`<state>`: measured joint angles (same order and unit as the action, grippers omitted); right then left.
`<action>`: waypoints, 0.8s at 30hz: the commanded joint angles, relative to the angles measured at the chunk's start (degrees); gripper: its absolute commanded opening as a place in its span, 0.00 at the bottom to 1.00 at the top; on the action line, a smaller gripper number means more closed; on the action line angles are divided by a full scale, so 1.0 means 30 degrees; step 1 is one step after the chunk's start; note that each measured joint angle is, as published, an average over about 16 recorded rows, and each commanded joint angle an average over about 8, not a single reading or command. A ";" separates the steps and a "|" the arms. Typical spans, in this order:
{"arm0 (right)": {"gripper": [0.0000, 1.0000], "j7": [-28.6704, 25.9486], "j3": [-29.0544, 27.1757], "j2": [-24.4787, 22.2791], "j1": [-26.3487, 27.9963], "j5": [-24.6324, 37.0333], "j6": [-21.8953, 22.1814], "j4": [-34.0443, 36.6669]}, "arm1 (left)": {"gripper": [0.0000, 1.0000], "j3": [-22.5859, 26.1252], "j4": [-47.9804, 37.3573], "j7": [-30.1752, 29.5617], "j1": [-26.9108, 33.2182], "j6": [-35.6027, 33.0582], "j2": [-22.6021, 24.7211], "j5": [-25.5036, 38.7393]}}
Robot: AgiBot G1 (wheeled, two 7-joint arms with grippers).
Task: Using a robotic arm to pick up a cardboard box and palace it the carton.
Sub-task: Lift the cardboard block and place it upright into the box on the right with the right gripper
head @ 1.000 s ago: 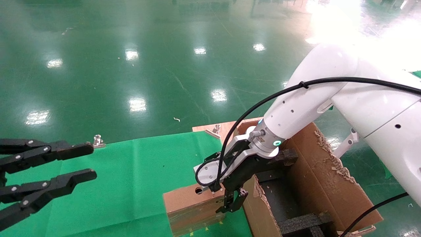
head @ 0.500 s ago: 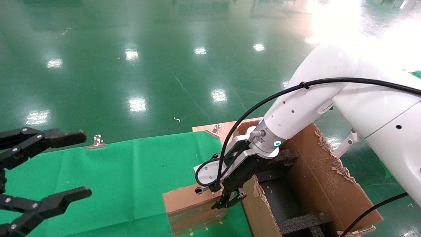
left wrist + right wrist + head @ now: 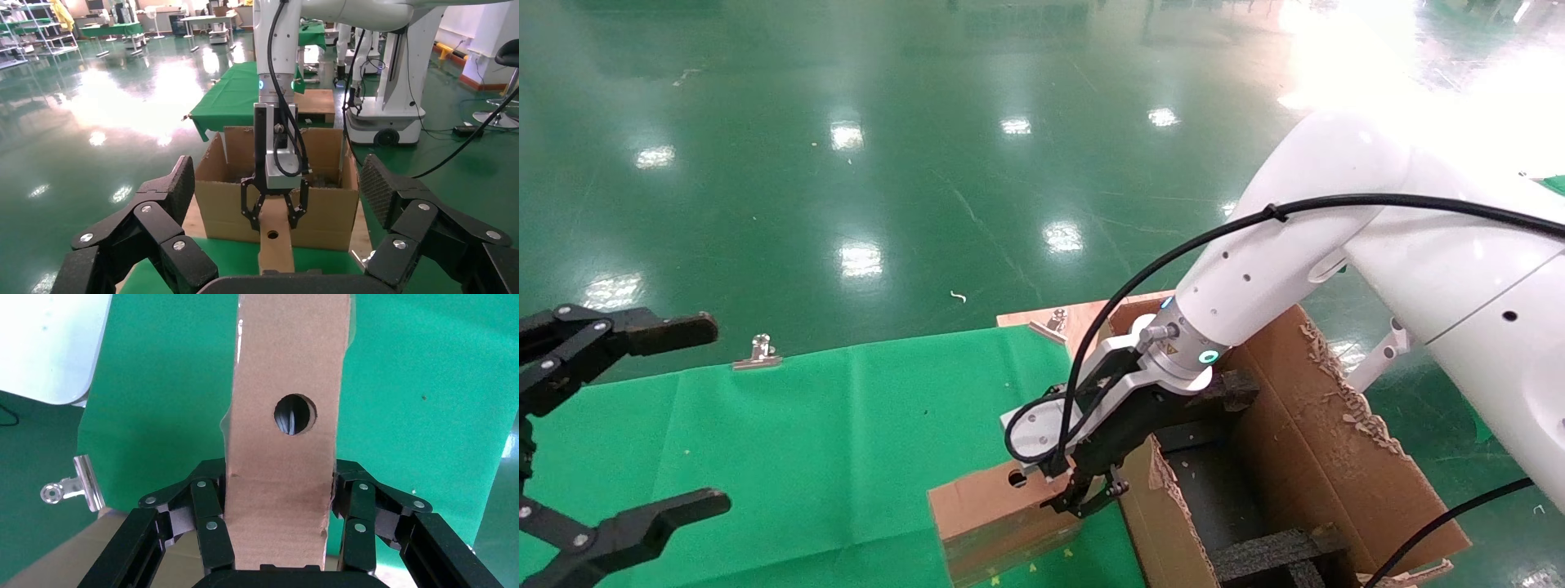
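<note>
Grasping cardboard box (image 3: 1001,514) at its end: right gripper (image 3: 1091,494), beside carton (image 3: 1303,457) | left gripper (image 3: 641,416) spread wide, idle over green counter (image 3: 829,441)

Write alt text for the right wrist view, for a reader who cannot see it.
The right gripper is shut on the cardboard box, one black finger pressed to each long side of it. The box's narrow brown face, with a round punched hole, points away over a green cloth. A metal binder clip sits at the cloth's edge.
</note>
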<state>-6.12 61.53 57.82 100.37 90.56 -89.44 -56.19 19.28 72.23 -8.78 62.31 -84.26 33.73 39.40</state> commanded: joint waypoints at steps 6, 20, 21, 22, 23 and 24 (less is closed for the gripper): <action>0.00 0.0054 -0.0514 -0.0229 0.1763 -0.0881 -0.0188 0.1240 | 1.00 0.0002 -0.0002 0.0001 0.0001 0.0000 0.0000 -0.0001; 0.00 0.1986 0.0317 -0.1099 0.7653 -0.3447 -0.0625 0.5134 | 1.00 0.0005 -0.0003 0.0003 0.0002 0.0001 -0.0001 -0.0003; 0.00 0.2066 0.0552 -0.1255 0.7919 -0.3625 -0.0638 0.5251 | 1.00 0.0006 -0.0003 0.0003 0.0002 0.0001 -0.0002 -0.0004; 0.00 0.2122 0.0822 -0.1415 0.8160 -0.3768 -0.0648 0.5337 | 1.00 0.0006 -0.0003 0.0003 0.0002 0.0001 -0.0002 -0.0004; 0.00 0.2150 0.1112 -0.1584 0.8369 -0.3870 -0.0654 0.5392 | 1.00 0.0006 -0.0003 0.0003 0.0002 0.0001 -0.0002 -0.0004; 0.00 0.2155 0.1439 -0.1781 0.8587 -0.3936 -0.0660 0.5414 | 1.00 0.0006 -0.0003 0.0004 0.0002 0.0001 -0.0002 -0.0004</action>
<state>-0.16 66.37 51.96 126.08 79.46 -91.41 -40.65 19.30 72.22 -8.77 62.31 -84.25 33.73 39.39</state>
